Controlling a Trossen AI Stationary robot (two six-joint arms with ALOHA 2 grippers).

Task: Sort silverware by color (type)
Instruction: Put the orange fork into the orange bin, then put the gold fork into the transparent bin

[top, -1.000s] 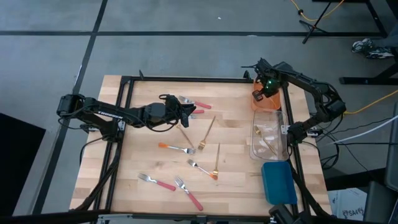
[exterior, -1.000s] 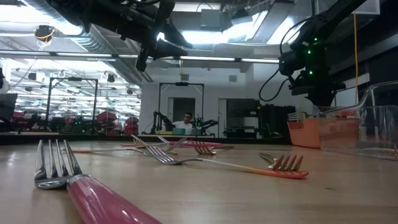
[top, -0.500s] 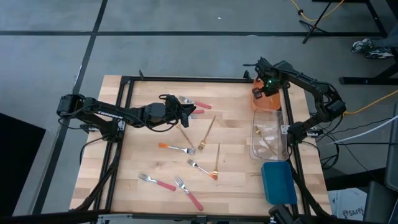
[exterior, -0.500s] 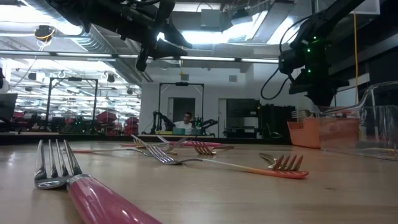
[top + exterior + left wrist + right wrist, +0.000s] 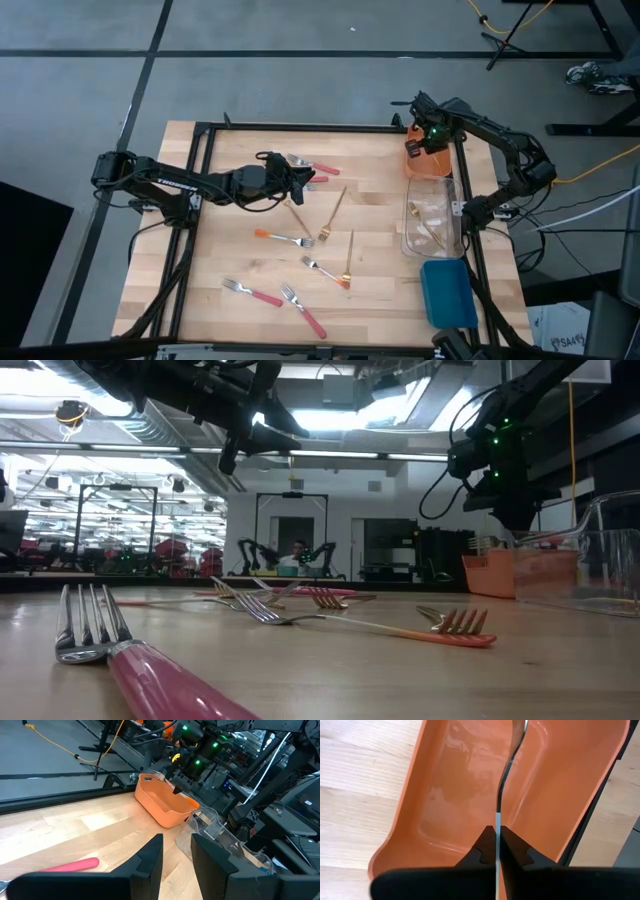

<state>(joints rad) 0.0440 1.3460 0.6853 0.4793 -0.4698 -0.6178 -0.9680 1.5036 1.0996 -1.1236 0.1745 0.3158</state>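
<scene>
My right gripper [image 5: 496,832] points down over the orange bin [image 5: 428,162] at the table's far right, shut on a fork with silver tines and a pale, orange-ended handle, held across over the bin. My left gripper [image 5: 177,852] hovers open above the table's far middle [image 5: 306,178], nothing between its fingers. Under and near it lie a pink-handled fork [image 5: 320,167] and a silver piece [image 5: 297,160]. Flat on the wood lie gold forks [image 5: 334,212] [image 5: 349,256], orange-handled forks [image 5: 281,237] [image 5: 325,272] and pink-handled forks [image 5: 251,293] [image 5: 305,311]. My right gripper pinches the fork's thin handle [image 5: 496,817] between its two fingers, coming from above and pointing down. The fork sticks out sideways from the fingers, its tines up at the orange bin's far rim. Whether its tines touch the rim I cannot tell.
A clear bin [image 5: 432,222] holding gold pieces and a blue bin [image 5: 447,293] stand in a row nearer than the orange one along the right edge. A black frame [image 5: 300,127] runs around the table. Bare wood lies at the near left.
My right gripper has rolled a little about its own downward line over the orange bin, still shut on the fork.
</scene>
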